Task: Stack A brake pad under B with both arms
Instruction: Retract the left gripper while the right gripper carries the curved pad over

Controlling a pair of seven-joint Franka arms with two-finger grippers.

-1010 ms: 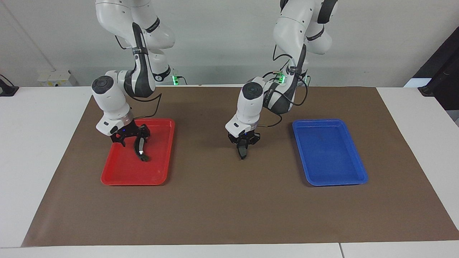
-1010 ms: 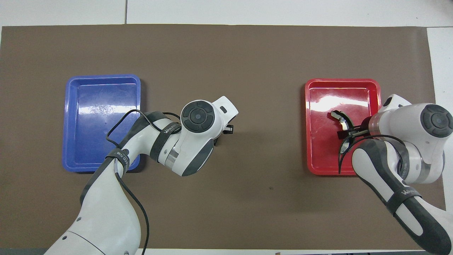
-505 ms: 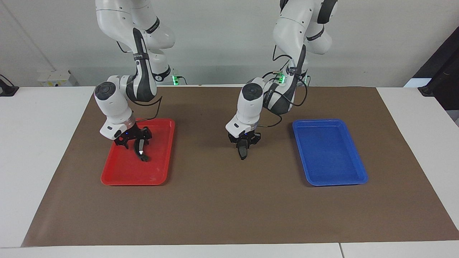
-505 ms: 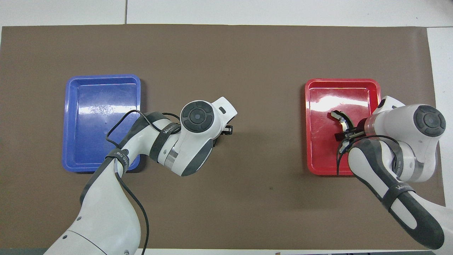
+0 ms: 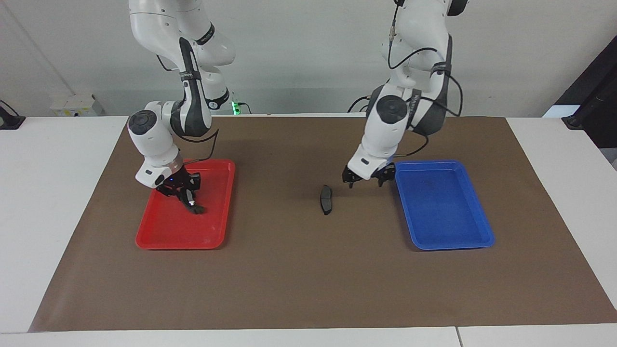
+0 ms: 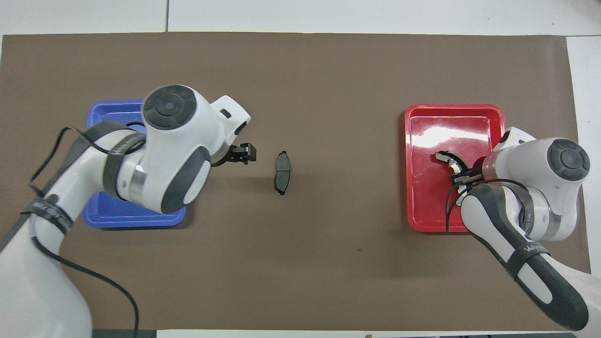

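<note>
Pad A (image 5: 327,199) is lying flat on the brown mat (image 5: 308,289) near the middle of the table, between the red tray (image 5: 217,231) and the blue tray (image 5: 482,236), touching neither. The left gripper (image 5: 365,180) is hovering over the mat just beside the blue tray's rim, between that tray and pad A; its fingers are standing spread and are holding nothing, and pad A is lying apart from them, toward the right arm's end of the table. In the overhead view the left gripper (image 6: 244,154) is showing a clear strip of mat between its tips and pad A (image 6: 281,172). The right gripper (image 5: 189,198) is reaching down into the red tray, and its fingers are clamping on shoe B (image 5: 194,206), the arched piece with a light grey strip. Shoe B (image 6: 448,160) is sitting inside the red tray (image 6: 422,220), with its free end pointing away from the robots, and the right gripper (image 6: 462,180) is gripping its nearer part. Shoe B and pad A are lying well apart.
</note>
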